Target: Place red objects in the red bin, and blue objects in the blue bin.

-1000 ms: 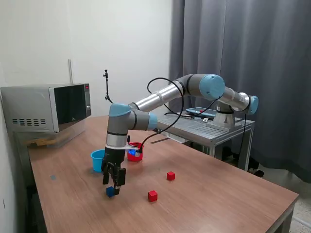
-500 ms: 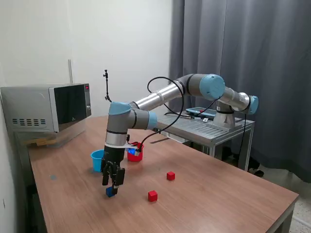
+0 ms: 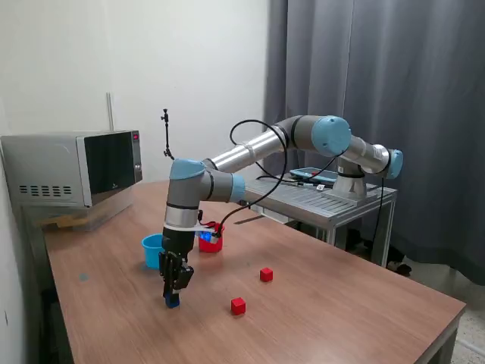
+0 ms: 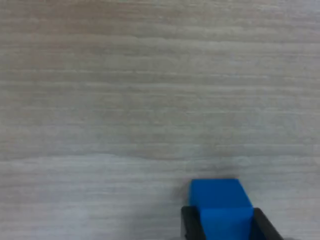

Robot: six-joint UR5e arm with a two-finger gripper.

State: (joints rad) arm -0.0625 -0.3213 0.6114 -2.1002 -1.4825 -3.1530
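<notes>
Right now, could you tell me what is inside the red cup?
A blue glow shows at the mouth of the red cup, but it is on the arm's wrist, not in the cup; the arm and the cup's wall cover the inside.

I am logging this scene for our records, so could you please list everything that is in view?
Small dark blue cube: one, between the claw's fingers, low over the table.
Small solid red cubes: two, apart on the table.
Round red plastic cup: one, behind the arm.
Round light blue plastic cup: one, beside the red cup.
Wooden table: one, brown.
Grey microwave: one, at the exterior view's left.
Metal stand: one, grey.
Curtain: dark grey.
Claw: one, black, shut on the blue cube.
</notes>
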